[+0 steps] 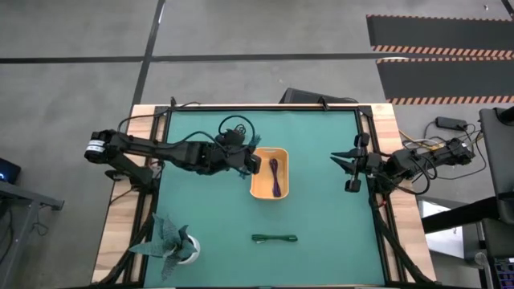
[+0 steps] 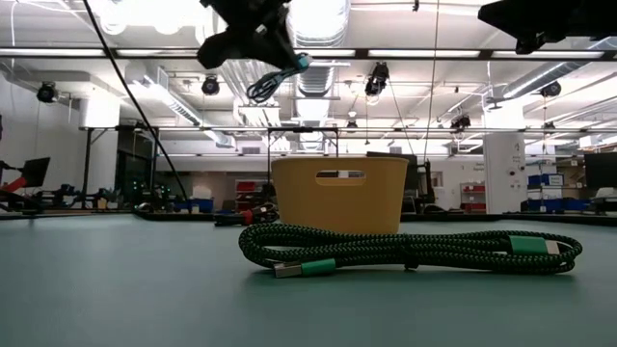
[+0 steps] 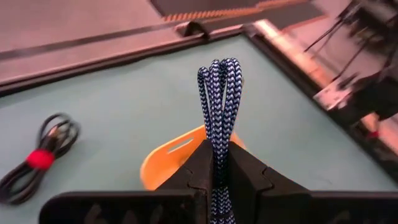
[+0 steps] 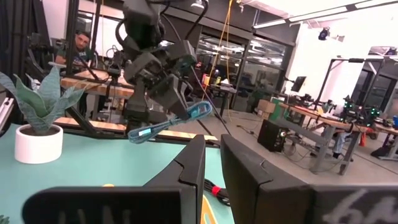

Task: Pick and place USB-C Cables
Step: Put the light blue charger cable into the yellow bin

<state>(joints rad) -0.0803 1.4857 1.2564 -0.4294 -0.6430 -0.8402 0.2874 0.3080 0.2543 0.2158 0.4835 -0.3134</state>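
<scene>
Braided light blue cable [image 3: 219,99] pinched in left pincer [image 3: 214,163] above smooth orange tray [image 1: 259,186].

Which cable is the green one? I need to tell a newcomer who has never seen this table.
Start at the orange tray in the middle of the green mat. Go toward the mat's front edge, right of the paper plant: the green cable lies there alone, a flat braided bundle, touching nothing.
</scene>
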